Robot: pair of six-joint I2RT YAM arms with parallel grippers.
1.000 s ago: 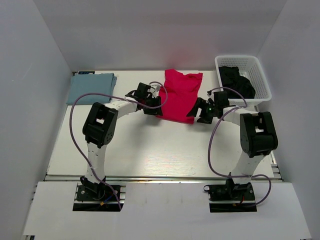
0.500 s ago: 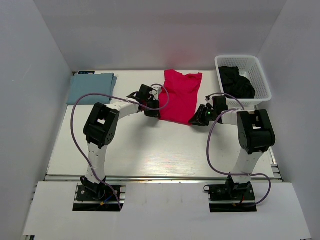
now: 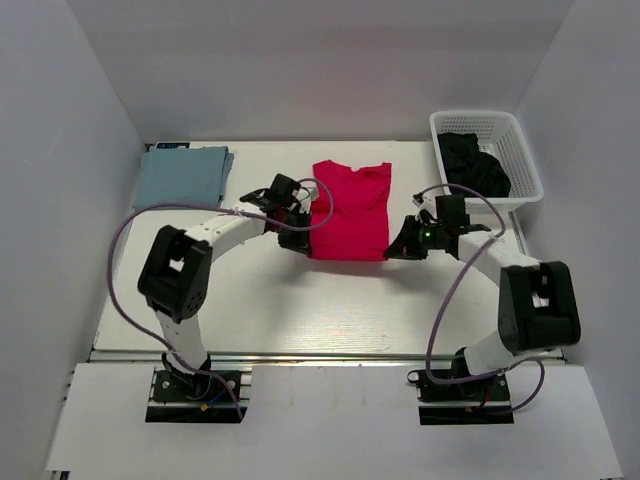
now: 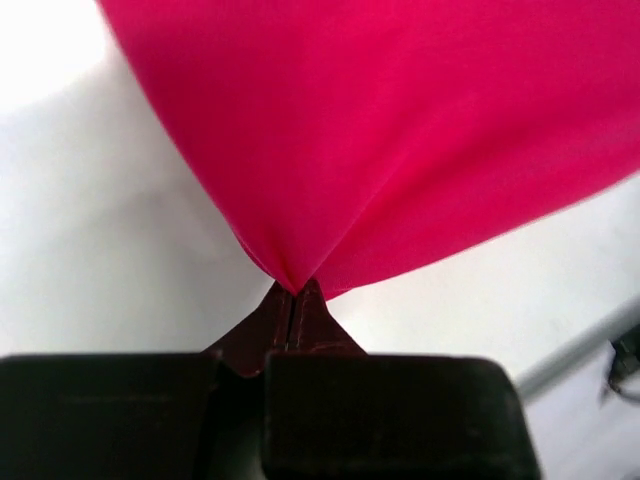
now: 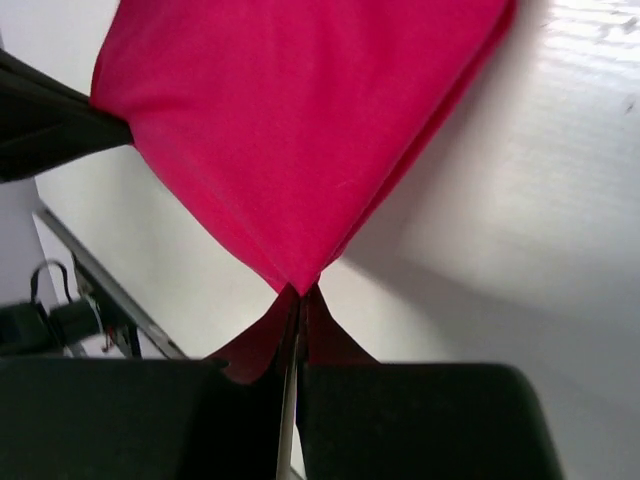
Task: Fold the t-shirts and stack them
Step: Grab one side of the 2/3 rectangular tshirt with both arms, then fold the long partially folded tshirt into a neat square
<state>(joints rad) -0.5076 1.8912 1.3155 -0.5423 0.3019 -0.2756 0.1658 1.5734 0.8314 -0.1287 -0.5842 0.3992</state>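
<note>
A crimson red t-shirt (image 3: 349, 210) lies at the middle of the table, collar toward the back wall. My left gripper (image 3: 298, 240) is shut on its near left corner, and the cloth (image 4: 400, 150) fans up from the pinched tips (image 4: 292, 292). My right gripper (image 3: 396, 248) is shut on the near right corner, where the red cloth (image 5: 300, 130) runs into the closed tips (image 5: 302, 292). A pale blue-grey t-shirt (image 3: 183, 175) lies folded flat at the back left corner.
A white lattice basket (image 3: 525, 170) at the back right holds dark cloth (image 3: 474, 165). Grey walls close in the table on three sides. Purple cables loop from both arms over the table's near half.
Both grippers have shut on the red shirt's near corners. The shirt has been pulled toward the near edge and squared up, and both arms have swung outward.
</note>
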